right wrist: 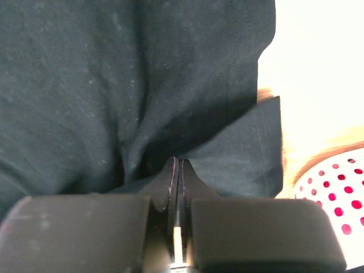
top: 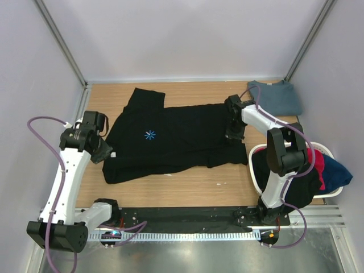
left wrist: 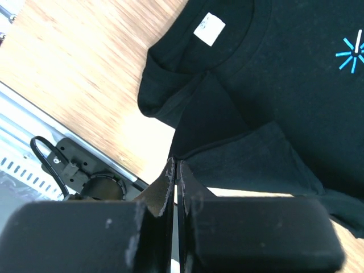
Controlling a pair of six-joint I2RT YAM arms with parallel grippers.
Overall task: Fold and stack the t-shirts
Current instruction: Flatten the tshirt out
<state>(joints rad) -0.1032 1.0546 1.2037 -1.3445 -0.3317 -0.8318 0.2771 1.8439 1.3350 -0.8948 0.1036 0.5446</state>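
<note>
- The black t-shirt [top: 170, 142] lies spread on the table [top: 193, 183], just to the left of the white basket [top: 253, 168]. Its hem end is nearest to the basket and its collar end is farthest from it.
- The right gripper [top: 234, 135] is at the shirt end beside the basket. Its fingers are pressed together, and the cloth bunches into a fold at the tips, so it appears to pinch the hem.
- The left gripper [top: 106, 149] is at the shirt end far from the basket, near the collar label [left wrist: 209, 28]. Its fingers are also pressed together, in the air well above the shirt as far as I can judge.
- A folded slate-blue t-shirt [top: 278, 96] lies behind the basket. Other shirts are heaped inside the basket.
- Risk: the right gripper's pinch may hold only one thin layer, so the cloth could slip out when the arm lifts.
- Risk: if the two arms pull unevenly, the fold will come out skewed, because the shirt already lies wrinkled.
- Risk: the right arm works very close to the basket, and a wide swing could knock it or drag the hem over its rim.
</note>
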